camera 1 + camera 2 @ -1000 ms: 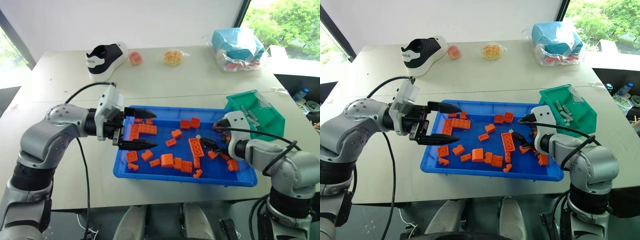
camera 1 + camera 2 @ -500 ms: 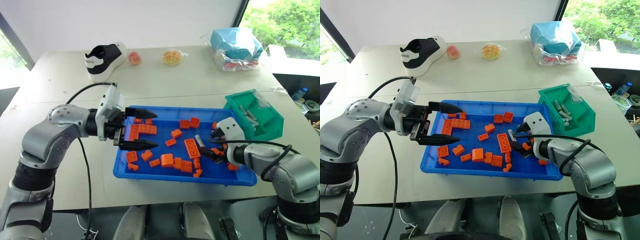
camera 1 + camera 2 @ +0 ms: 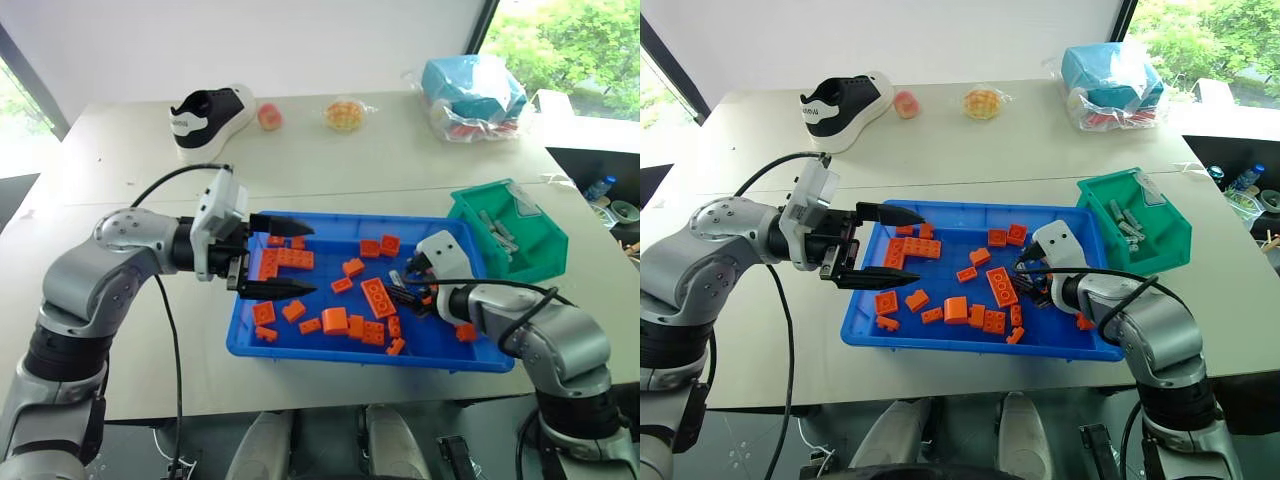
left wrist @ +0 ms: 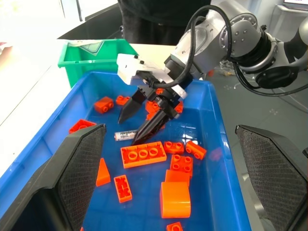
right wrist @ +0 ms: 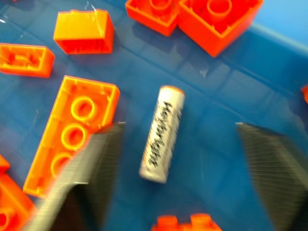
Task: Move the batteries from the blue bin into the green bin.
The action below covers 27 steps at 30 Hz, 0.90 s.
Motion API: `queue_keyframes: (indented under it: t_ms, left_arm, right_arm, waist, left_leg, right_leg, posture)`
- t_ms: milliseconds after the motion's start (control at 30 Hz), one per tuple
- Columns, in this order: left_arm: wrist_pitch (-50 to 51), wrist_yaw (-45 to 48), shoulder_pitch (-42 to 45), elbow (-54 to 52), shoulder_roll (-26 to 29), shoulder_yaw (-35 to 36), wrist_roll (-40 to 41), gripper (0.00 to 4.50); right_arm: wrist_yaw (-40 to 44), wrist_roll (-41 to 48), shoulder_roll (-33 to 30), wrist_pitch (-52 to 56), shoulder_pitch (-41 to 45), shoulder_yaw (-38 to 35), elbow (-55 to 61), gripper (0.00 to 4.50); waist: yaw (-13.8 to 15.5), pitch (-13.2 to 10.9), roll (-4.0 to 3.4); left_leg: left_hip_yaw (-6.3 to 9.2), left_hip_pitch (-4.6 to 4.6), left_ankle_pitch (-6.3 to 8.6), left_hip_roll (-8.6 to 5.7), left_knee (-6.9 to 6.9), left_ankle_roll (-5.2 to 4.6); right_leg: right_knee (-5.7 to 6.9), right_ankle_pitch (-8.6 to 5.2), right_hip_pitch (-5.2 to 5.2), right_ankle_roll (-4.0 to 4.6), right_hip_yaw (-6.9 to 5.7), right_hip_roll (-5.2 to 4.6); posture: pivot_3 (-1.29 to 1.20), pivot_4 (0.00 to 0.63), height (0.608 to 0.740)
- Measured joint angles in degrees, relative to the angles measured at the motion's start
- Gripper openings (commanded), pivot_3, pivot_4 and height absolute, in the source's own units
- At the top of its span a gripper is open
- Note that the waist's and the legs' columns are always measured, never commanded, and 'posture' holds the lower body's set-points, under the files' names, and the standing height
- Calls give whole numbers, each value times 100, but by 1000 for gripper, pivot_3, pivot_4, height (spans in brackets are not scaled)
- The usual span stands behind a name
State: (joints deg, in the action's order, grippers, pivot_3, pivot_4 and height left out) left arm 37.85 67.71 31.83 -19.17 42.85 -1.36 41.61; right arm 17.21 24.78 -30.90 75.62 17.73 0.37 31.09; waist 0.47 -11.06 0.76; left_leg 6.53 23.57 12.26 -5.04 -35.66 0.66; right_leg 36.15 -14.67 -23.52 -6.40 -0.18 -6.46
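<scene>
Moved: my right tool [image 4: 136, 125] came left, down over the battery [image 5: 162, 134]; jaws narrowing, straddling it, nothing held
Battery: flat in blue bin [image 3: 300, 350], for green bin [image 3: 548, 256]
Left tool [image 3: 285, 257]: wide, parked

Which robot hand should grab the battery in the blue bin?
The right hand. Its open fingers sit on either side of the battery lying flat on the blue bin floor. The left hand hovers open at the bin's left end.
</scene>
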Motion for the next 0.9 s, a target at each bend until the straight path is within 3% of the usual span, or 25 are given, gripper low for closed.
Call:
queue_keyframes:
  t_ms: [133,300,433,667,900]
  left_arm:
    - [0,14,6,1,2,0,-3,4500]
    - [-6,47,5,6,2,-1,-37,4500]
    - [-18,65,5,17,-3,-1,-68,4500]
    - [-116,86,14,120,-86,-14,-140,4500]
    - [-170,124,157,234,-179,-62,-235,4500]
  right_arm:
    - [3,11,12,35,0,9,22,68]
    - [31,164,66,541,111,-441,196,68]
    - [121,260,-265,990,792,-1360,284,68]
    - [401,-47,-1964,582,1347,-2154,-936,68]
    - [545,-210,-1921,-206,1048,-1891,-1621,3579]
  waist:
    - [2,0,0]
    - [9,-1,-1]
    - [16,-1,-1]
    - [21,-2,3]
    - [-38,-4,-1]
  left_leg:
    - [0,0,0,0,0,0]
    - [-1,1,0,-1,-1,0]
    - [-2,1,0,-1,-1,0]
    - [-13,5,4,-3,3,-6]
    - [-16,4,4,1,2,-8]
  right_leg:
    - [0,0,0,0,0,0]
    - [1,0,-2,0,0,0]
    - [0,0,-1,0,0,0]
    - [-13,0,5,-1,-4,-9]
    - [-3,6,-2,-11,-1,-5]
  posture:
    - [0,150,730]
    - [0,150,730]
    - [0,150,730]
    - [0,150,730]
    - [0,150,730]
